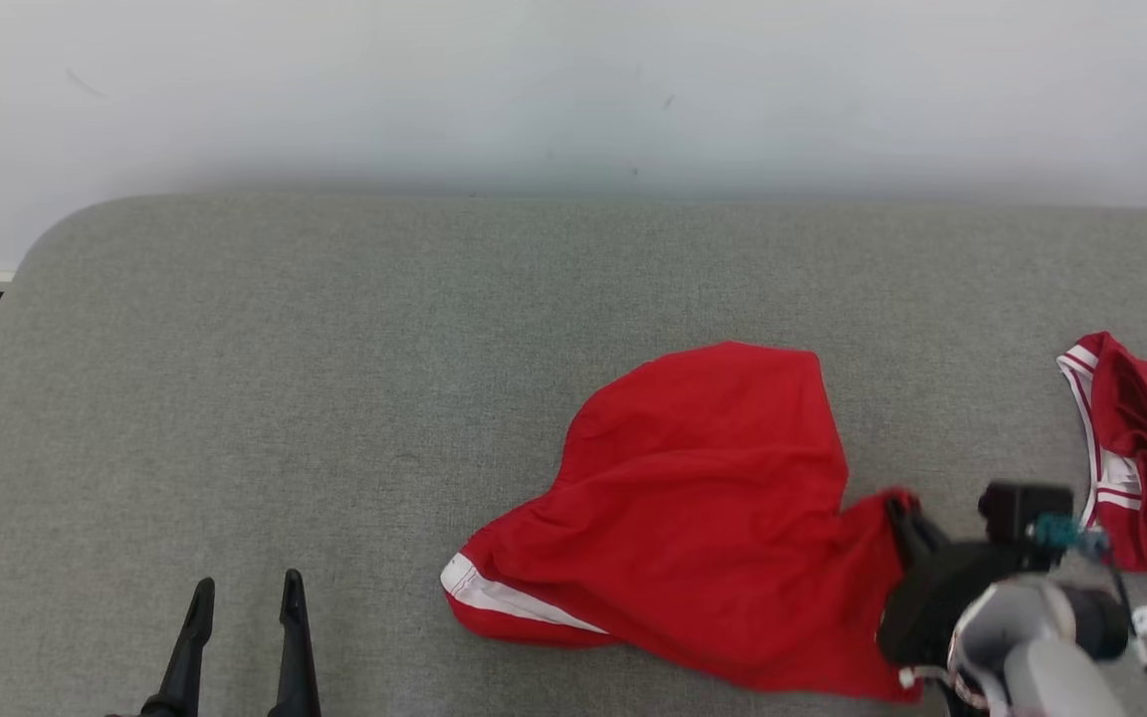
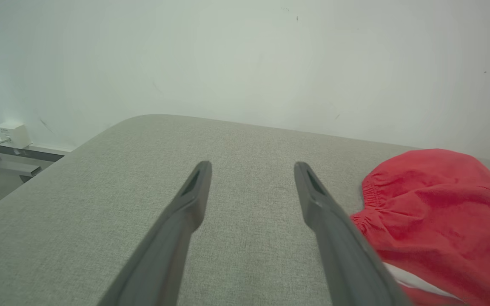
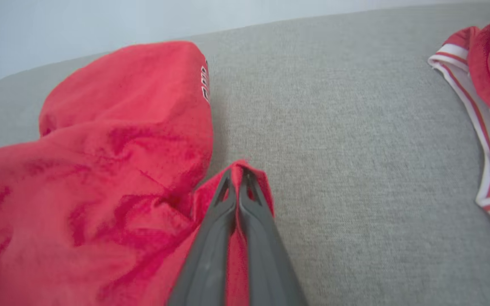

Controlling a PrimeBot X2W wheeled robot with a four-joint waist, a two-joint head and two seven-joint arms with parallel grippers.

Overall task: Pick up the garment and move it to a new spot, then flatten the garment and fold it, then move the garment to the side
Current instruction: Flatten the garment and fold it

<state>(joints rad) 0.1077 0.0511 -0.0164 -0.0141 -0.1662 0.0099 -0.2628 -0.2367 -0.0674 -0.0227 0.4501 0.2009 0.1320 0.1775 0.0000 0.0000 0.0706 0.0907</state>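
Reading right end effector (image 1: pixel 899 510) (image 3: pixel 236 174) as pinched shut on the red garment (image 1: pixel 693 508) (image 3: pixel 100 191). Fingers pressed together in right wrist view, with a fold of red cloth caught between them and peaking just past the tips. Gripping at the garment's right end, close to the near edge of the worktop (image 1: pixel 335 349) (image 3: pixel 355 127).

Seeing the garment crumpled, not flat. Lying right of centre on the worktop, nearer the near edge than the far one. Bunched hump toward the far side, white-striped hem at its left near end. Gathered elastic-looking edge visible in left wrist view (image 2: pixel 440 212).

Reading left end effector (image 1: pixel 247 586) (image 2: pixel 251 168) as wide, fingers spread with nothing between them. Sitting over the near edge, left of centre, pointing toward the far edge, a gap of bare grey fabric (image 2: pixel 228 140) to the garment in head view. Can't tell height above the surface.

Also spotting a second red garment (image 1: pixel 1141 458) (image 3: pixel 483 85) with white and red striped trim at the right edge of the worktop, apart from the held one and partly cut off by the frame.

Pale wall (image 1: pixel 573 90) behind the far edge.
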